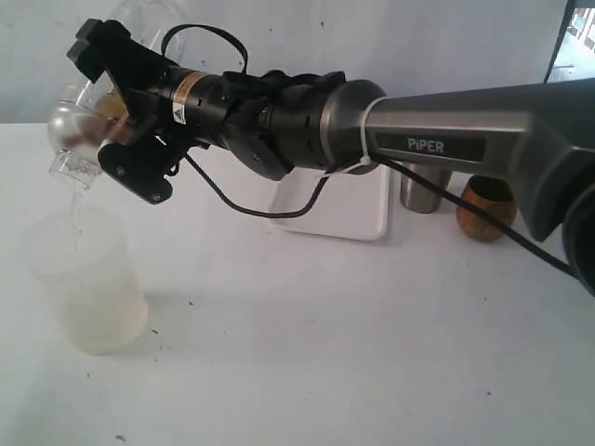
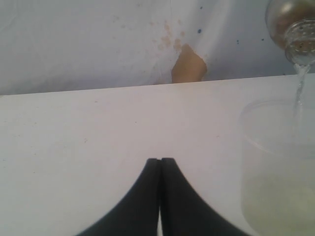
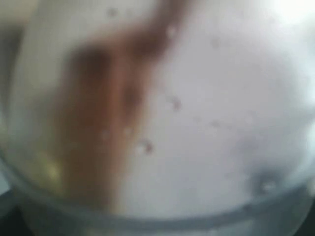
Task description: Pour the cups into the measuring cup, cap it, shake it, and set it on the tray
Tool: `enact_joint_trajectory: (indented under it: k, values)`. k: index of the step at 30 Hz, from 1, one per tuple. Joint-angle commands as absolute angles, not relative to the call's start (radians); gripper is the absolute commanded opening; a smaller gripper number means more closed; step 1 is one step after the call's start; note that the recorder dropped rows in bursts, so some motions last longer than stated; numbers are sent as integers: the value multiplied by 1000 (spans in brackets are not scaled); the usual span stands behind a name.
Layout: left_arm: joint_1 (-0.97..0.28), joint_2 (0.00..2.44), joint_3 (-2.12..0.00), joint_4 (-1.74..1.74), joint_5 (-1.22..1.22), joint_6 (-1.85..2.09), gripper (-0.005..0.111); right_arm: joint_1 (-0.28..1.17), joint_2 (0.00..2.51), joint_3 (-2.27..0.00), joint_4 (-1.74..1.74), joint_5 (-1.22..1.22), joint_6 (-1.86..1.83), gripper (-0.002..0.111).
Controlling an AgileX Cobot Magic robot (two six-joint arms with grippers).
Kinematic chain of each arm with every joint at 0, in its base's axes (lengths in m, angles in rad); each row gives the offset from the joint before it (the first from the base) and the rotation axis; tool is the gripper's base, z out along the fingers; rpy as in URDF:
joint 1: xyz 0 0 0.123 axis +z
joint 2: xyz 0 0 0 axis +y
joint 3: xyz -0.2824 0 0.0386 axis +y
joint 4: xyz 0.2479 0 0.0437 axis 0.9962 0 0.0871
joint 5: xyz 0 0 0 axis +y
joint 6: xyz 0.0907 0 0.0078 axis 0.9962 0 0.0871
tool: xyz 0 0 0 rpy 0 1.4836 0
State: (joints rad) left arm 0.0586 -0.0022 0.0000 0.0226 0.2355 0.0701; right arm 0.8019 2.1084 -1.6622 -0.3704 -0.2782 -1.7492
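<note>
Right gripper (image 1: 112,107) is clasping the tilted measuring cup (image 1: 147,17), hiding its middle, its base running off-frame; left gripper (image 2: 160,164) is sitting clenched.

Tilted measuring cup (image 1: 110,104) pours through its cap (image 1: 72,139).

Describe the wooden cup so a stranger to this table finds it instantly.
Find the white tray at the back, behind the dark arm. Right of it stands a steel tumbler, then the wooden cup. It alone is brown and rounded; the tumbler is grey metal.
</note>
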Motion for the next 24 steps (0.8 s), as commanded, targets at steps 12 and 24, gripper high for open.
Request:
enact_joint_trajectory:
  k: [12,24]
  values:
    - [57,0,0,15,232,68,0,797,2094,-1685,-358,-337,-1841,0]
    - [57,0,0,15,232,68,0,799,2094,-1685,-360,-393,-1891,0]
